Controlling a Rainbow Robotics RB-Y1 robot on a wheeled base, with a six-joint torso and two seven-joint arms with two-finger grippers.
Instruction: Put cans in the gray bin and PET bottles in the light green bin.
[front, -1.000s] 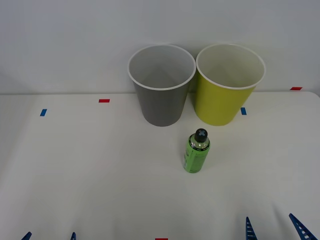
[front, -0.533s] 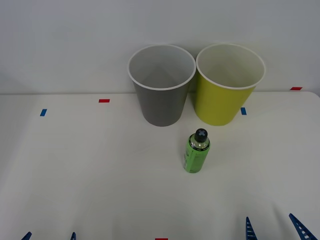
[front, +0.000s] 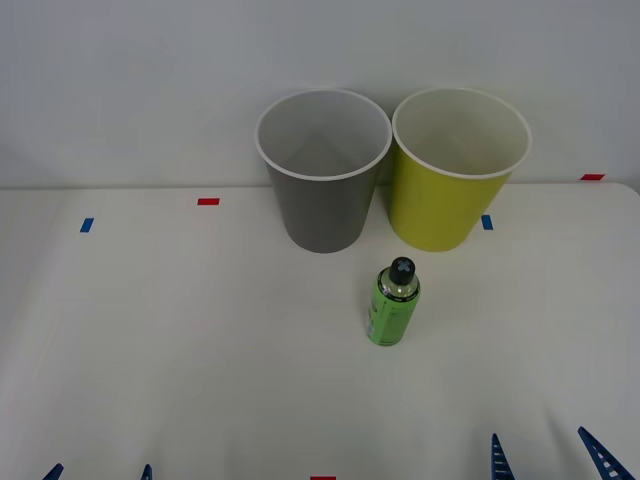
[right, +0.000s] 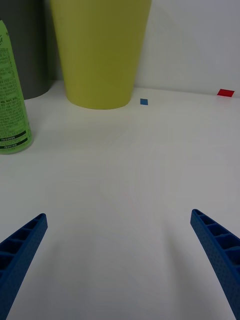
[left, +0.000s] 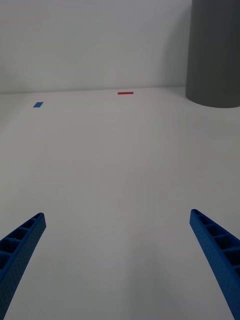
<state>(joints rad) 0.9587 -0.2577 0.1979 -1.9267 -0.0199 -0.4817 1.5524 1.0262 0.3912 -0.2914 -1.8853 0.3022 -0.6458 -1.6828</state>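
Nothing has changed over the last second: the PET bottle (front: 393, 304) stands upright on the table (front: 200, 330) just where it stood, and both pincers sit unmoved at the near edge. That suggests the task has not begun, with sorting still ahead. The right pincer (front: 548, 458) is spread wide and holds nothing; the bottle lies ahead of it and off toward the robot's left, well apart from its fingers (right: 22, 245). Beyond the bottle, farther from this pincer, the light green bin (front: 456, 170) stands almost straight ahead, with the gray bin (front: 322, 170) just beside it on the left, both seemingly empty. The left pincer (front: 100, 471) is likewise spread wide and empty, parked with only bare table before it and the gray bin far ahead to its right. The right pincer is probably the one to reach for the bottle.
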